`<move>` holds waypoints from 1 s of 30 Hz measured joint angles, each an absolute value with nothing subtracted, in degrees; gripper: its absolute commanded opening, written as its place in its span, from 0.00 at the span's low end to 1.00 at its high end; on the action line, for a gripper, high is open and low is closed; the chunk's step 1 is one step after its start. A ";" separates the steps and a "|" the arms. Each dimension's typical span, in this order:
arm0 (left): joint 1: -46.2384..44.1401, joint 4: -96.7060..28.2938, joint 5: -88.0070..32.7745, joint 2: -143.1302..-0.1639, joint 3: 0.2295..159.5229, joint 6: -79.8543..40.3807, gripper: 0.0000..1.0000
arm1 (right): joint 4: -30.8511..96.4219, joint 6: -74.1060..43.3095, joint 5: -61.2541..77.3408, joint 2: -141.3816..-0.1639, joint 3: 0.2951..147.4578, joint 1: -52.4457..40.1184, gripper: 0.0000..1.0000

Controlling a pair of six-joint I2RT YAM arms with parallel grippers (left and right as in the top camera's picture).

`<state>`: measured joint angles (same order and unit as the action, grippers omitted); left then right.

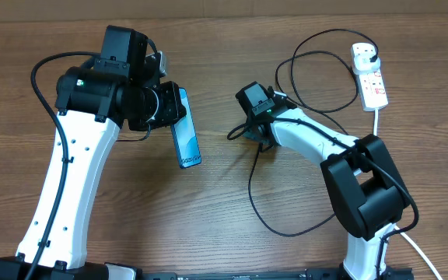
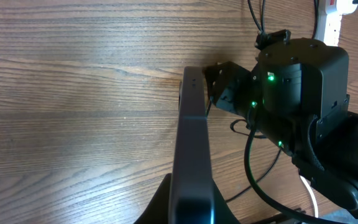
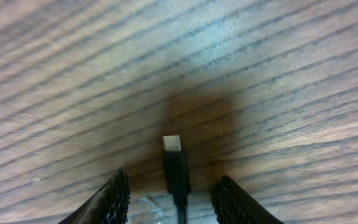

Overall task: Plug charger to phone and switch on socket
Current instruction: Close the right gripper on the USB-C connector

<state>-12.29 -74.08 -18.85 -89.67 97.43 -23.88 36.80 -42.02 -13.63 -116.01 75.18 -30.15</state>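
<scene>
My left gripper is shut on the phone and holds it tilted above the table, its "Galaxy" end pointing toward the front. In the left wrist view the phone shows edge-on between the fingers. My right gripper is low over the table, just right of the phone. Its fingers are apart, and the charger's connector tip lies between them without touching either. The black charger cable loops across the table to a white plug seated in the white socket at the back right.
The socket's thick white lead runs toward the front behind the right arm. Cable loops lie at the back and in front of the right arm. The right wrist housing fills the right side of the left wrist view.
</scene>
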 measured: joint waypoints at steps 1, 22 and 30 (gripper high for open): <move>-12.29 -74.08 -18.85 -89.67 97.43 -23.90 0.04 | 36.73 -42.02 -13.76 -116.07 75.24 -30.17 0.39; -12.29 -74.11 -18.85 -89.67 97.43 -23.90 0.04 | 38.17 -43.42 -11.94 -116.27 75.81 -30.13 0.20; -12.29 -75.20 -18.85 -89.67 97.43 -23.90 0.04 | 38.15 -43.48 -11.75 -116.27 75.81 -30.00 0.15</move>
